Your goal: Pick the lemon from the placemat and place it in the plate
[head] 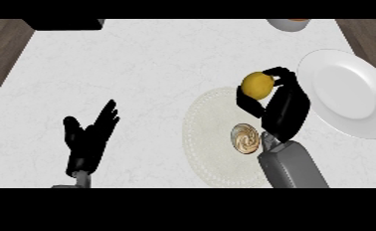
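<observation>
Because the task asks for the fruit to go onto the plate, the right robot hand (283, 106) has its fingers and thumb curled round the lemon (258, 85), with the fruit showing at the upper left of the black palm, over the upper right edge of the round placemat (209, 140). From this steep head view I cannot tell how high the lemon sits above the mat, but it appears lifted clear, and it lies between the placemat's middle and the white plate (345, 93), which sits just to the right on the pale counter (132, 65). That position suits a sideways carry toward the plate, which I judge to be the step in hand. A small swirled pastry (245, 139) rests on the mat beside the grey forearm, untouched. The left robot hand (88, 138) rests low at the left, fingers straight and spread upward, holding nothing. The lemon looks smooth, plain yellow, nearly round, and only partly covered by the fingers.
</observation>
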Tool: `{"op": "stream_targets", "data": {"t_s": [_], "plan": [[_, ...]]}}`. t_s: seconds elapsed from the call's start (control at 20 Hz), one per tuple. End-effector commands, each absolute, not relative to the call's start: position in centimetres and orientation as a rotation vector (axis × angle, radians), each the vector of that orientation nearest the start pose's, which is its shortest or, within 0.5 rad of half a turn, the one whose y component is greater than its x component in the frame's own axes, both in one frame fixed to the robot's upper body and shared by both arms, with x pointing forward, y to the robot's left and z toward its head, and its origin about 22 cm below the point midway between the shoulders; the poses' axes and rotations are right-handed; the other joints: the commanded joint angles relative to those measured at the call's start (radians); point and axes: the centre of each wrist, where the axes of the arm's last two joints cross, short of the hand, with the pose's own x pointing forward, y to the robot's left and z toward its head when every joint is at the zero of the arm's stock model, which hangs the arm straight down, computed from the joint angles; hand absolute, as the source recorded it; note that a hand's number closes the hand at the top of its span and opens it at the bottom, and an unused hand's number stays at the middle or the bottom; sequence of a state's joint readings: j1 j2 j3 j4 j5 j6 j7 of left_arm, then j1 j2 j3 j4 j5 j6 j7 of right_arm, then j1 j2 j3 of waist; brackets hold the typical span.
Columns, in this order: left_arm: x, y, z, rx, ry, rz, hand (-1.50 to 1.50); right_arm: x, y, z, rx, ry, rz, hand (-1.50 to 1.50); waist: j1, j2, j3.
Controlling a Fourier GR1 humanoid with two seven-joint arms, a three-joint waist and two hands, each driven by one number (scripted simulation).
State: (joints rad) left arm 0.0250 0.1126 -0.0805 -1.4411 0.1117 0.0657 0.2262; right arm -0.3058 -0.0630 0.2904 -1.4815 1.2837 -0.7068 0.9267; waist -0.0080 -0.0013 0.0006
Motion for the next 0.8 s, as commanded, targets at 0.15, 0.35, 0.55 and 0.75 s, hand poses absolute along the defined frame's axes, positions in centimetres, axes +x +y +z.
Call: {"op": "stream_targets", "data": {"t_s": [0.15, 0.35, 0.55, 0.75], "plan": [[23.2, 25.3, -1.2, -0.002, -1.180, -0.028, 0.00, 29.1, -21.8, 4.5, -1.367, -1.461, -0.219, 1.50, 0.012, 0.000, 0.001], [23.3, 24.2, -3.8, -0.016, -1.194, -0.012, 0.00, 31.6, -27.5, 3.2, -1.496, -1.411, -0.234, 1.50, 0.016, 0.006, 0.000], [23.8, 23.1, -4.4, -0.016, -1.190, -0.009, 0.00, 30.6, -31.9, 0.4, -1.575, -1.366, -0.289, 1.50, 0.017, 0.008, 0.002], [23.6, 22.9, -4.6, 0.010, -1.184, -0.013, 0.00, 31.8, -37.1, 3.0, -1.573, -1.384, -0.309, 1.50, 0.023, 0.008, 0.003]]}}
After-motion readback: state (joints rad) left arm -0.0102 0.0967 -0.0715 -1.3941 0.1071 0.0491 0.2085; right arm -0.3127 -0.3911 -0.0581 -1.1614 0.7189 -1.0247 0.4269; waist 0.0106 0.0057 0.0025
